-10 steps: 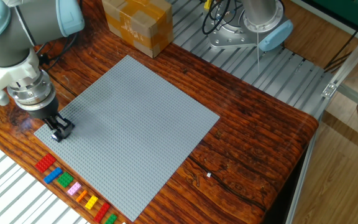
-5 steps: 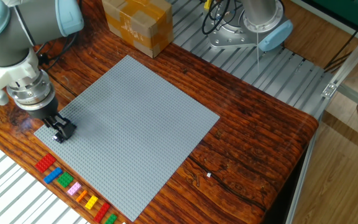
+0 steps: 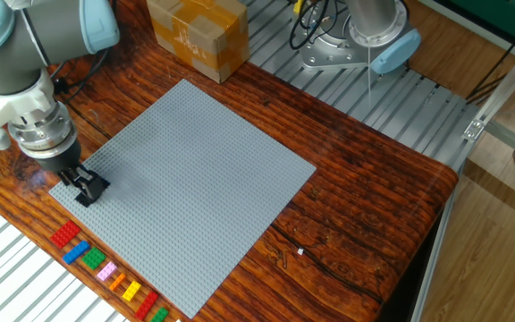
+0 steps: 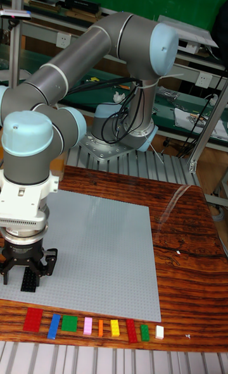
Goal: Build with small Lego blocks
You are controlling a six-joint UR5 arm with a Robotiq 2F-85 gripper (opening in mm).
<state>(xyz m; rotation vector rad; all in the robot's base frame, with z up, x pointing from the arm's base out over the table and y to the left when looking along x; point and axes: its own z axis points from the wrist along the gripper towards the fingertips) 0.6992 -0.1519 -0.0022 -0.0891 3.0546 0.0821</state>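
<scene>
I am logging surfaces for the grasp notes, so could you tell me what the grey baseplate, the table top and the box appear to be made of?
Grey baseplate: likely moulded plastic, matte, with a fine stud grid.
Table top: apparently wood or wood-look laminate, glossy; dark grain with reflections.
Box: brown cardboard, dull, with a taped seam across the top.

Fixed view: high up, off one side of table, looks down diagonally, mid-range; arm enters top left. Tall fixed view: portrait, lower, nearer, at table's front edge, faces robot base and back wall. Both share grey baseplate (image 3: 186,188) (image 4: 101,254), brick row (image 3: 110,273) (image 4: 95,326) along wood edge, gripper (image 3: 85,186) (image 4: 26,273).
</scene>
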